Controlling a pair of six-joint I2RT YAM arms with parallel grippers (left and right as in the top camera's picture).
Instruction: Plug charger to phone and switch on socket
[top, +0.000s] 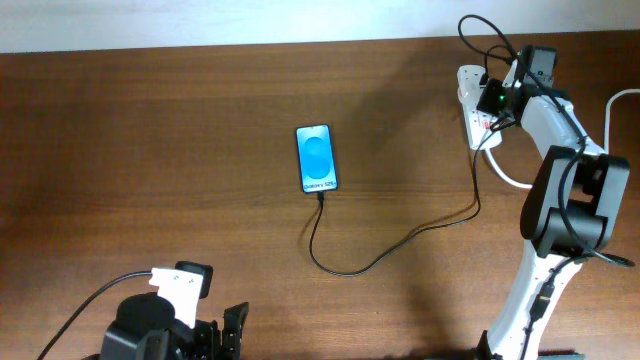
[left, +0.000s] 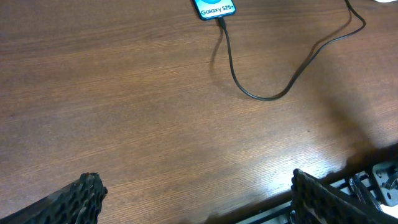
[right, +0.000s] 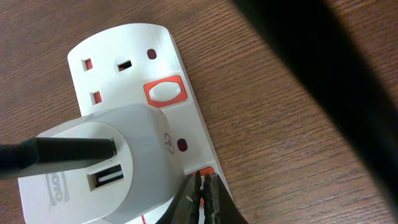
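Note:
The phone (top: 317, 158) lies flat mid-table, blue screen up, and its lower edge shows in the left wrist view (left: 214, 9). The charger's thin black cable (top: 400, 245) (left: 261, 93) runs from the phone's bottom edge in a loop to the white socket (top: 472, 105) at the far right. A pale adapter (right: 106, 155) sits plugged into the socket (right: 134, 74). My right gripper (right: 203, 180) (top: 488, 115) is shut, its tips resting on the red switch (right: 208, 170) beside the adapter. My left gripper (left: 196, 180) (top: 222, 325) stands open and holds nothing above the table's near edge.
A second red-rimmed switch (right: 165, 91) and an unused outlet (right: 124, 64) lie further along the socket. Its thick white cord (top: 505, 165) curves off past the right arm's wrist. The table's front edge (left: 348, 168) is just under the left gripper.

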